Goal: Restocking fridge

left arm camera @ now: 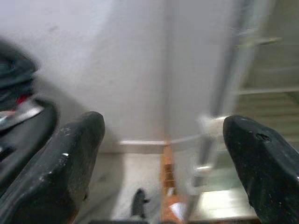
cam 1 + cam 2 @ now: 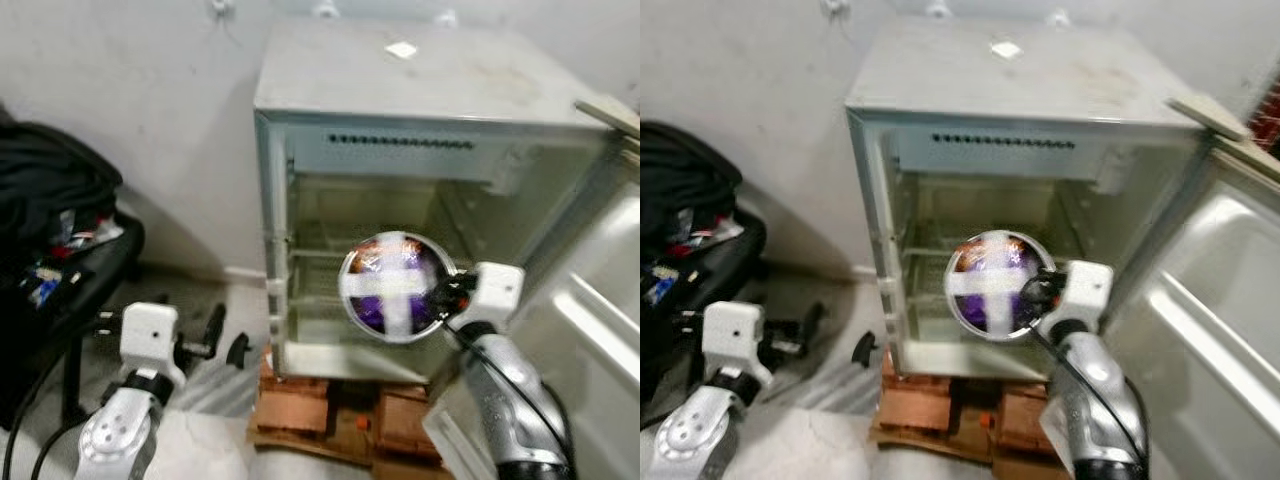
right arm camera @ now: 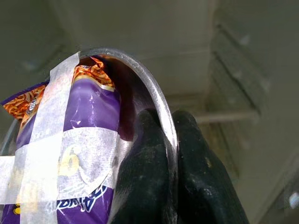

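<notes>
A black bag lies on a dark bench at the left, beside the white wall. Colourful small items sit on the bench. Wooden blocks lie on the grey floor.

no word can be read in full anywhere. the purple snack packet taped inside the metal bowl carries a large yellow figure that looks like a 6 or a 9, half covered by the white tape, and below it some lettering partly covered by the tape. a small round logo on the packet's orange top corner is too blurred to make out.
</notes>
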